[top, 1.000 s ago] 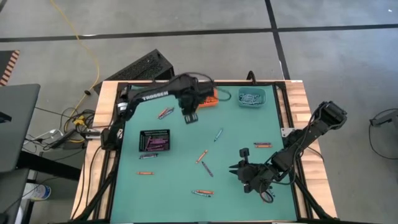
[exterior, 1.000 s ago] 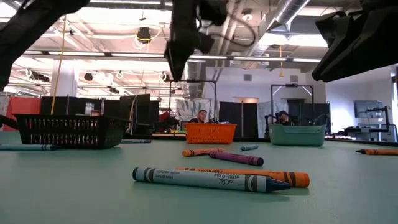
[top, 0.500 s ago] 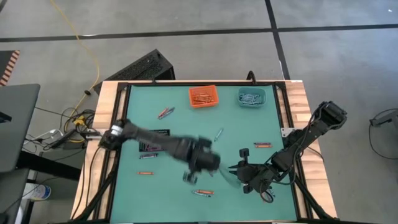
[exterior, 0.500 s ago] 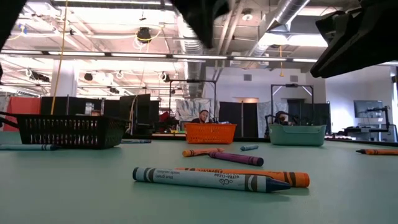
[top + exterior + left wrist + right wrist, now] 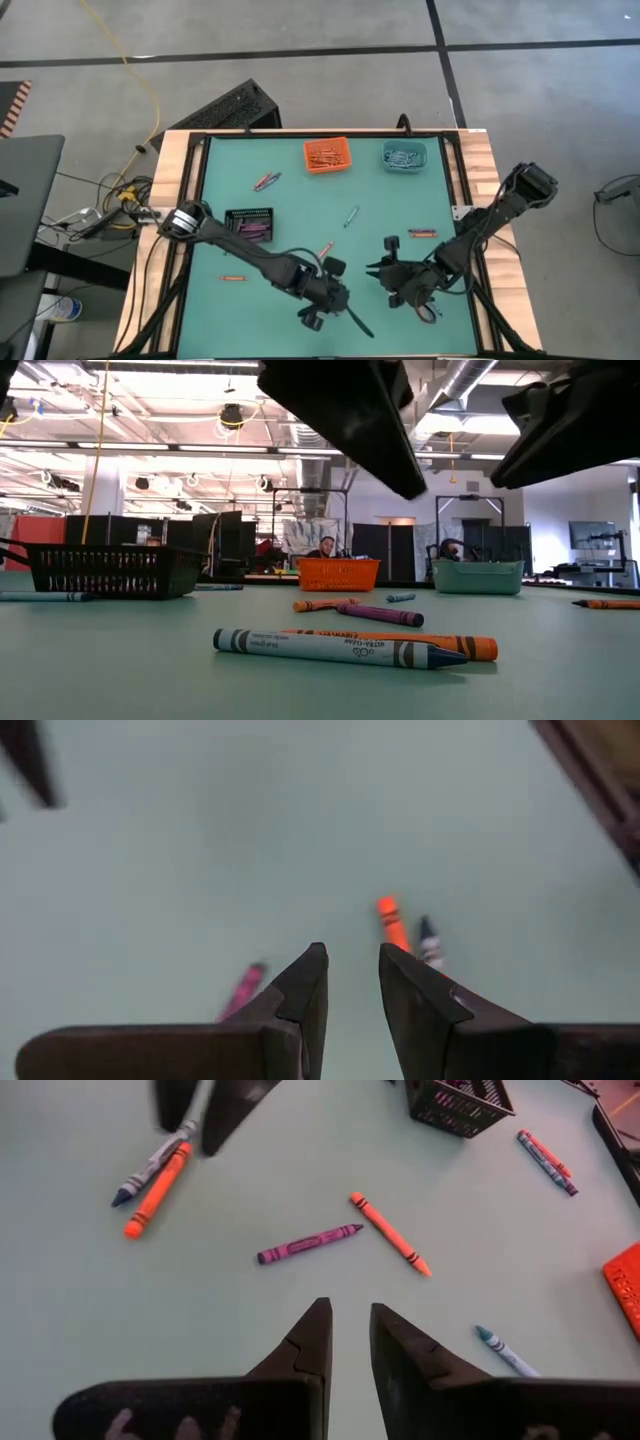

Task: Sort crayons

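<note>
Green table (image 5: 220, 180) from above: the left gripper (image 5: 322, 312) is hanging over the near middle, the right gripper (image 5: 385, 272) is sitting just to its right. Crayons are lying scattered, with one orange crayon (image 5: 325, 248) mid-table, and the orange bin (image 5: 326, 155), teal bin (image 5: 404, 155) and black bin (image 5: 249, 224) are all holding some already.

Low view is showing a blue crayon (image 5: 330, 647) lying right up against an orange one in front, a purple crayon (image 5: 380, 615) sitting behind them, and both arms looming overhead.

Left wrist view: fingers (image 5: 300, 995) are standing a little apart with nothing between them, hovering over an orange and a dark crayon lying side by side.

Right wrist view: its fingers (image 5: 305, 1348) are also showing a small gap, holding nothing, pointing at the purple and orange crayons on the table.
</note>
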Robot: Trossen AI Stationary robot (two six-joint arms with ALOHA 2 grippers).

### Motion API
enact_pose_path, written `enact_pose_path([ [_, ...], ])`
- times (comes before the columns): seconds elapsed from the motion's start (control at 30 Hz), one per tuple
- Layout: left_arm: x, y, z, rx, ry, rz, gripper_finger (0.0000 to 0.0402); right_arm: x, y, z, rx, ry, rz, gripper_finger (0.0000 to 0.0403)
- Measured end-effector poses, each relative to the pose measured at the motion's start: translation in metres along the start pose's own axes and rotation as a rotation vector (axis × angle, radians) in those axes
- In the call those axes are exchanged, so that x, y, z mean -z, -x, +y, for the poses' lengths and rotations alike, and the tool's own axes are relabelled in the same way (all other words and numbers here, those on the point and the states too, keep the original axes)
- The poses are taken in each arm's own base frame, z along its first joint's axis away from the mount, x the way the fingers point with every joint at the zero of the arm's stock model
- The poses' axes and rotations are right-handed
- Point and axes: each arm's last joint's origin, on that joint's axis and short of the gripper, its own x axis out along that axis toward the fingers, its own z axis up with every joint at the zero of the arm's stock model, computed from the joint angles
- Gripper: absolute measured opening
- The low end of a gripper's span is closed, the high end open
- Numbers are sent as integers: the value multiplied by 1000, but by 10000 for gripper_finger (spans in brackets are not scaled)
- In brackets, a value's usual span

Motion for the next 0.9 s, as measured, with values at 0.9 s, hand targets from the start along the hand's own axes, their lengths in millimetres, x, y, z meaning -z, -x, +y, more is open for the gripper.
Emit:
enact_pose_path([
  [0.9, 43, -23, 66, -236, 309, 105, 82, -1, -4, -6, 19, -20, 3, 69],
])
